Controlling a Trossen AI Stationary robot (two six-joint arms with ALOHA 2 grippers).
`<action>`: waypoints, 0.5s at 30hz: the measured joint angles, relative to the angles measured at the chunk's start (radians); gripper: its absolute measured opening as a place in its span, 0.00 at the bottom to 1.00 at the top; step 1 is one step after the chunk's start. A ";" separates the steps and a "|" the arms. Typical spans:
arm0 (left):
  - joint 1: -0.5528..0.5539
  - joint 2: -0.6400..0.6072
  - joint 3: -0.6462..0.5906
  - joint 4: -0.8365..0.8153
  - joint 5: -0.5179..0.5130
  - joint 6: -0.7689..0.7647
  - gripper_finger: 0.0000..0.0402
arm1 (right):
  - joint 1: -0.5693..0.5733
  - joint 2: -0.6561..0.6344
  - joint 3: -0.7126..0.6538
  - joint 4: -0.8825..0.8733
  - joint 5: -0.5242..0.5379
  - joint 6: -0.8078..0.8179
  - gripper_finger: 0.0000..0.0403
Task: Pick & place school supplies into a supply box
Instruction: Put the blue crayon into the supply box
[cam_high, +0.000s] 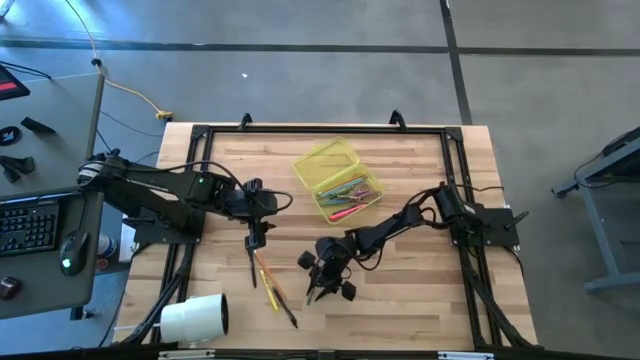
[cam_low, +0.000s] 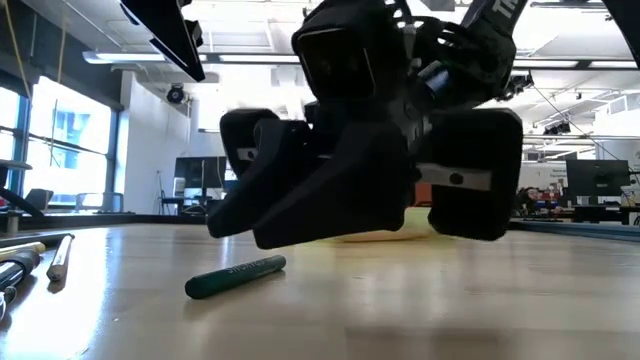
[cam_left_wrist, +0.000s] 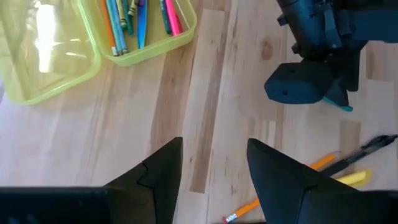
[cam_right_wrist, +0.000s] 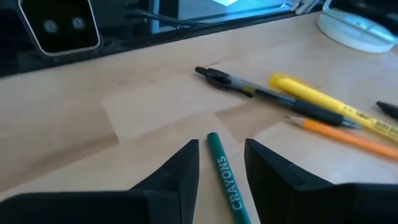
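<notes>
Pick step: right end effector (cam_right_wrist: 221, 163) hung low, fingers parted astride green crayon (cam_right_wrist: 225, 180) on counter (cam_right_wrist: 74, 124), not yet grasping. Next: lower, close, carry to supply box (cam_high: 340, 180). Left end effector (cam_left_wrist: 214, 168) unclenched, empty
</notes>
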 joint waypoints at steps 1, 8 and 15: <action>0.000 0.000 0.000 0.000 0.000 0.000 0.53 | 0.001 0.000 0.000 0.003 0.006 -0.018 0.28; 0.000 0.000 0.000 0.000 0.000 0.000 0.53 | -0.004 0.000 0.001 -0.034 0.014 -0.046 0.28; 0.000 0.000 0.000 0.000 -0.004 0.000 0.53 | -0.016 0.001 0.001 -0.057 0.026 -0.048 0.28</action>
